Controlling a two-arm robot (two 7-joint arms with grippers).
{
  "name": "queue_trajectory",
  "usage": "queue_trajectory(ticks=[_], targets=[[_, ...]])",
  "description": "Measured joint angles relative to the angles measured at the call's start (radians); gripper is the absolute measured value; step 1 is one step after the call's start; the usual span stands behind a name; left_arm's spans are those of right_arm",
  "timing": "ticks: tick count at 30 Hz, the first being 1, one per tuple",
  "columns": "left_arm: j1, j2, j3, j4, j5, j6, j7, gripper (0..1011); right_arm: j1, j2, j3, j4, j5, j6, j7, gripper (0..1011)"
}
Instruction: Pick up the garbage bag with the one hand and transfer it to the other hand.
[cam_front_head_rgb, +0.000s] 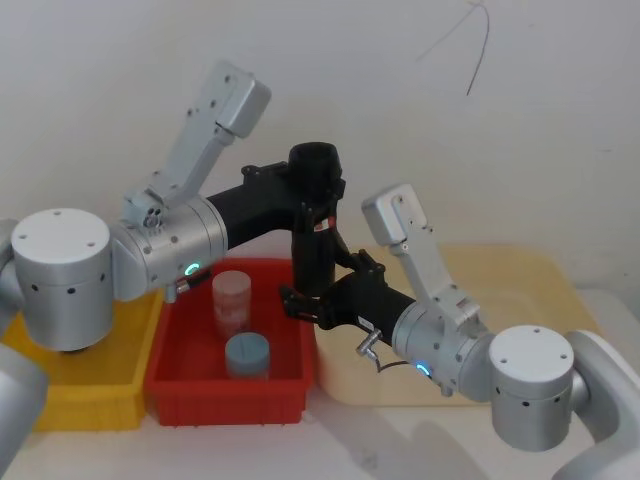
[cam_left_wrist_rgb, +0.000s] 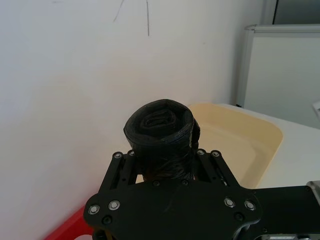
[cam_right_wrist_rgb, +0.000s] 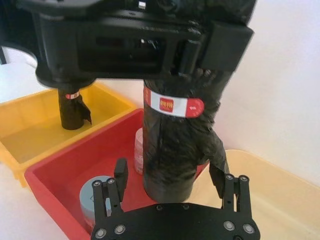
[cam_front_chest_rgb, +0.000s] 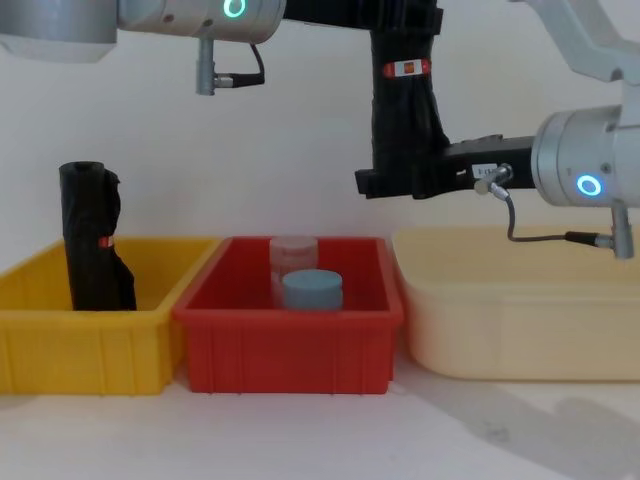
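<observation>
The left gripper (cam_left_wrist_rgb: 162, 160) clamped the bag (cam_front_chest_rgb: 405, 110) upright over the red bin (cam_front_chest_rgb: 290, 350). The right gripper (cam_right_wrist_rgb: 169, 175) had its fingers (cam_right_wrist_rgb: 120, 172) spread wide, straddling the bag's base. Two jars (cam_front_chest_rgb: 312, 290) sat in that bin, a slim roll (cam_front_chest_rgb: 92, 240) in the yellow bin (cam_front_chest_rgb: 90, 350).

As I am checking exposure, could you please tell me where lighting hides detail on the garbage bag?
Head view: the garbage bag blends darkly into the left hand; left wrist view: its top folds show faintly against the bright wall; right wrist view: its red-and-white label is evenly lit.
</observation>
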Motion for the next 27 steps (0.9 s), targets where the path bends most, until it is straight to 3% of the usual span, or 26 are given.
queue_trajectory(ticks=[9,23,27], targets=[[0.003,0.0,0.014,-0.005,-0.004,-0.003,-0.001,446,0.002,-0.014,0.006,-0.009,0.003,0.018,0.006,1001],[0.005,0.003,0.029,-0.011,-0.006,-0.003,0.001,446,-0.016,-0.032,0.036,-0.063,0.066,0.073,0.03,1001],[0.005,0.003,0.031,-0.011,-0.006,-0.003,0.001,446,-0.02,-0.035,0.041,-0.073,0.079,0.084,0.033,939]])
